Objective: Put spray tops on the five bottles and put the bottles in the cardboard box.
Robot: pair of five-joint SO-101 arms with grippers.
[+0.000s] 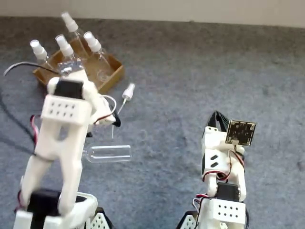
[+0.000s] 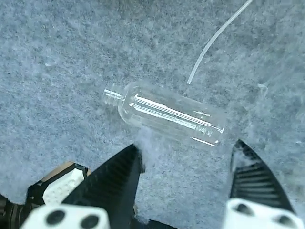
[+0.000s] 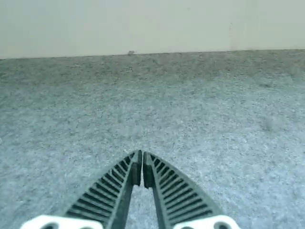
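**Fifth bottle uncapped; left gripper poised over it**

Counted four clear plastic bottles with white spray tops [image 1: 71,25] standing upright in the shallow brown cardboard box [image 1: 116,75] at the far left corner of the grey carpeted tabletop [image 1: 190,71]. Logged the fifth clear plastic bottle [image 2: 167,114] lying on its side with its neck bare, between the box and the near edge and left of the middle. Located the last white spray top with thin dip tube [image 1: 127,92] loose on the tabletop just beside the box. In the left wrist view, saw its tube end near the fifth bottle but apart from it.

Noted the left gripper [image 2: 188,148] hanging over the lying bottle, jaws spread wide, lined up with its length, holding nothing. Judged this as not yet a set-up to clamp the bottle across its width.

Noted the right gripper [image 3: 142,160] about midway between the near and far edges, right of the middle and well apart from every task item. Recorded its jaws pressed together on nothing and aimed at the far edge. Judged it parked.

Saw nothing between the left jaws and the bottle. Flagged the round body as likely to roll. Flagged the box as crowded, with little room left. Noted a dark cable [image 1: 19,69] lying beside the box near the left edge.
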